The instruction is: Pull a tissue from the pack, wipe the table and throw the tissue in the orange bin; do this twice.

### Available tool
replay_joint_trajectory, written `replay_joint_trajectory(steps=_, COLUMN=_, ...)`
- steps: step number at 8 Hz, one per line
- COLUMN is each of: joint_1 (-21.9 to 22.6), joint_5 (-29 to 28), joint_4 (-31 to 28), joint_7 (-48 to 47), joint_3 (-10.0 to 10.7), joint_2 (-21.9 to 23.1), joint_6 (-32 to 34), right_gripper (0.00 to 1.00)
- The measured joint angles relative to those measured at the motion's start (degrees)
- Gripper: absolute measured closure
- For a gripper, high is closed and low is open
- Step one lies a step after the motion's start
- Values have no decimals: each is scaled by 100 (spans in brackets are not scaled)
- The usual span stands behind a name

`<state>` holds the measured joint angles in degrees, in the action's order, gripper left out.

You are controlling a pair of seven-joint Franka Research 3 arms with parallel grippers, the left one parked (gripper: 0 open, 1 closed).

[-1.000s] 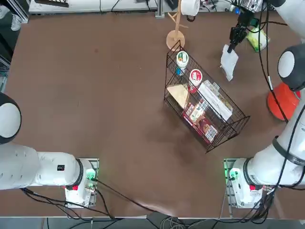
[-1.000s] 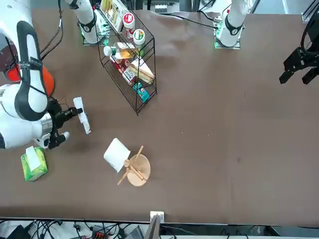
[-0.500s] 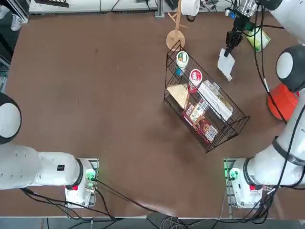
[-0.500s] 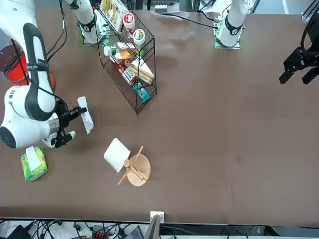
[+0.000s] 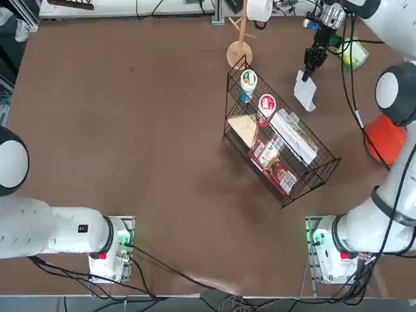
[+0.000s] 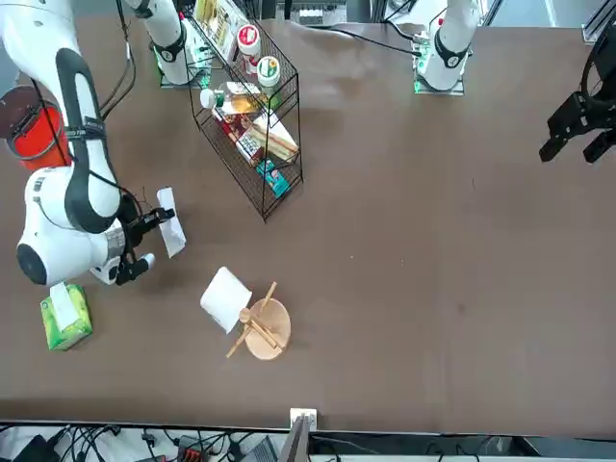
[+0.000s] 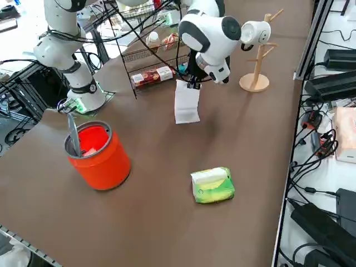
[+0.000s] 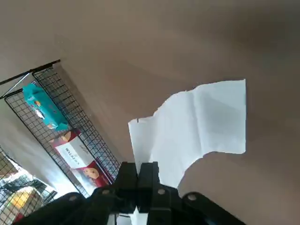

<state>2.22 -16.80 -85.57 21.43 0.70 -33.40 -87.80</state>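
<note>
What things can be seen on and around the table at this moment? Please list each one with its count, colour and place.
tissue: one, white, hanging from the right gripper above the table
pack: one, light green with white top, on the table near its far right corner
orange bin: one, orange-red, at the table's right edge
wire basket: one, black, holding snack packets and cups, centre-right of the table
wooden stand: one, pale wood, carrying a white mug, at the far edge
right gripper: one, black, shut on the tissue, between basket and pack

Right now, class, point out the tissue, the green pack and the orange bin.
tissue (image 7: pixel 187 103): right side view, middle of the hanging sheet.
green pack (image 7: pixel 213 186): right side view, its top face.
orange bin (image 7: pixel 103 163): right side view, its outer wall.
</note>
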Motion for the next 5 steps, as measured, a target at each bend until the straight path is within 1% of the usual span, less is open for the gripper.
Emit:
replay_joint_trajectory(steps=1, joint_1=-2, joint_5=7, joint_4=-33, joint_7=0, joint_3=12, joint_2=9, joint_6=-40, right_gripper=99)
replay_joint_trajectory(steps=3, joint_1=-48, joint_5=301, joint_4=-66, joint_7=4, joint_3=61, joint_2=13, joint_6=-194, right_gripper=99)
replay_joint_trajectory(steps=5, joint_1=-192, joint_5=513, joint_4=-105, joint_7=198, joint_3=89, joint_2=4, joint_6=-458, right_gripper=99)
